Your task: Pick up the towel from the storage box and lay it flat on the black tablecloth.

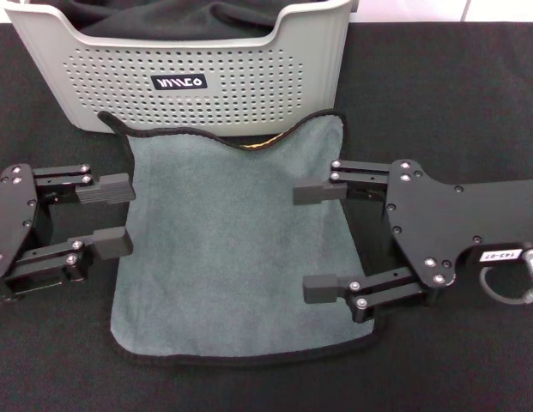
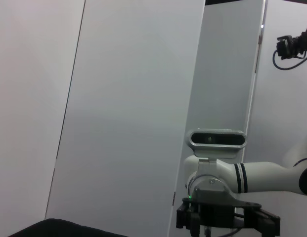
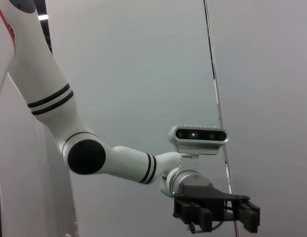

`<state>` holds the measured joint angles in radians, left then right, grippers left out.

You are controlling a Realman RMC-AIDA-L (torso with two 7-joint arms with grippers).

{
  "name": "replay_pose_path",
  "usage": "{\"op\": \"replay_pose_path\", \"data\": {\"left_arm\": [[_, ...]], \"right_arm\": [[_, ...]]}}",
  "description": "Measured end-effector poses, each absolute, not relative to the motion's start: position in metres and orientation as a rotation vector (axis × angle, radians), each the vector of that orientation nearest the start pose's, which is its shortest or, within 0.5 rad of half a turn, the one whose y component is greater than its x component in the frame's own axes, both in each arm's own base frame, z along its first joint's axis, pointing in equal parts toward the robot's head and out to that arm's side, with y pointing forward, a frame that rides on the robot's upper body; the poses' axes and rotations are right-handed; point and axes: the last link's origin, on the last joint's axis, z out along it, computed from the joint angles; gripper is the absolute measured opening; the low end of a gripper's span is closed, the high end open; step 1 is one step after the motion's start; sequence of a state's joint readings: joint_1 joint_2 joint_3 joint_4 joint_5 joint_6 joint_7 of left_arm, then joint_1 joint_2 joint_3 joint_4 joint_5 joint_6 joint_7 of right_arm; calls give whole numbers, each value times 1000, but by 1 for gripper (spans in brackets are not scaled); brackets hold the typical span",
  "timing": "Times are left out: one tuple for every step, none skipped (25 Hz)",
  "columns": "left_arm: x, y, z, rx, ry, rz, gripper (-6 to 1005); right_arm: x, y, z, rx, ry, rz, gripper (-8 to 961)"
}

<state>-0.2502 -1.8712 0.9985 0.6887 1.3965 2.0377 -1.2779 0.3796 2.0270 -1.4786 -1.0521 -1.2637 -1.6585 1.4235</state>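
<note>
- Nearest you, the towel's [image 1: 227, 249] front hem lay close to the near edge of the table, curling slightly at the near right corner of the cloth, so the spread was not quite finished there.
- The towel rested grey-teal side up on the black tablecloth [image 1: 472, 103], mostly flat; you could judge the laying-out as nearly done.
- Your left gripper [image 1: 110, 216] sat at the towel's left edge, jaws released and parted with nothing between them, its fingers [image 1: 103, 188] just over the hem, a placement that suits having let go of that side.
- Your right gripper [image 1: 322, 241] hovered over the towel's right portion, jaws likewise spread wide and empty, one finger nearer you and one farther.
- Farther back, the towel's rear edge dipped in a curve and showed a sliver of yellow reverse, so that edge probably still needed smoothing.
- Farthest off, the storage box [image 1: 197, 81] stood toward the far edge of the table, left of centre, holding a dark cloth [image 1: 189, 19] that you left inside.
- The wrist views showed only walls and the opposite arm.
</note>
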Motion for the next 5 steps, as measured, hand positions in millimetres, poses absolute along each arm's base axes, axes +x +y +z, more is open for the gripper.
{"op": "replay_pose_path", "data": {"left_arm": [[-274,236,91,-2770,-305,-1253,515],[-275,236,91,-2767,-319,-1256,515],[-275,236,91,-2767,-329,-1258,515],[-275,236,91,-2770,-339,-1260,515],[-274,237,91,-2774,-353,-1261,515]], "right_arm": [[139,276,-6,-3018,7,1236,858],[139,277,-8,-3016,11,1250,857],[139,277,-10,-3016,15,1264,857],[139,277,-11,-3013,18,1277,857],[140,277,-12,-3010,23,1285,857]]}}
